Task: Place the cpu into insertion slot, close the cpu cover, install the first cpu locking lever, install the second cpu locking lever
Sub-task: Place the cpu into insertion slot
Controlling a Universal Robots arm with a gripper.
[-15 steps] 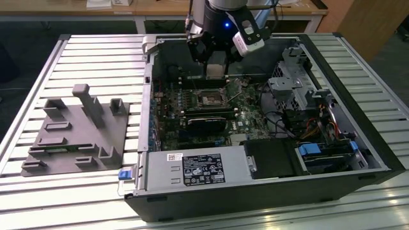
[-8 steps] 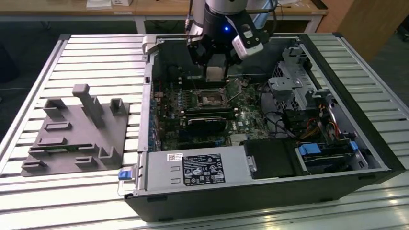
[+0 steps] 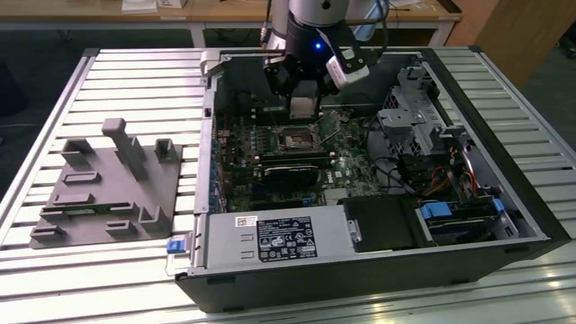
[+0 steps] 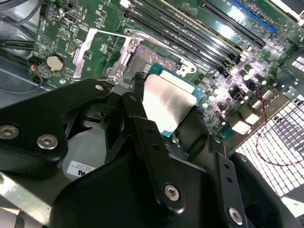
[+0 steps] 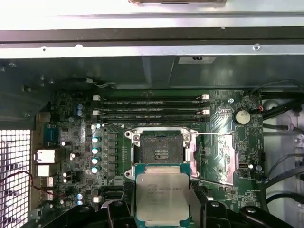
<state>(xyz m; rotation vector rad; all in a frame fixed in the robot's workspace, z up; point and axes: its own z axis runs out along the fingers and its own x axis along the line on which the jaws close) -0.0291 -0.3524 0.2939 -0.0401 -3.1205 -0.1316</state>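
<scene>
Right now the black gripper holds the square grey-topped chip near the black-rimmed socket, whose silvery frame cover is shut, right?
No: the silvery frame cover lies open beside the black-rimmed socket in the first wrist view; the gripper does hold the chip.

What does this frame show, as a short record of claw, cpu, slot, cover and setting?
claw: shut on the cpu
cpu: held in the air close to the insertion slot, not seated
insertion slot: empty, contact field exposed
cpu cover: swung open, lying beside the slot
setting: open computer case on a slatted table
</scene>
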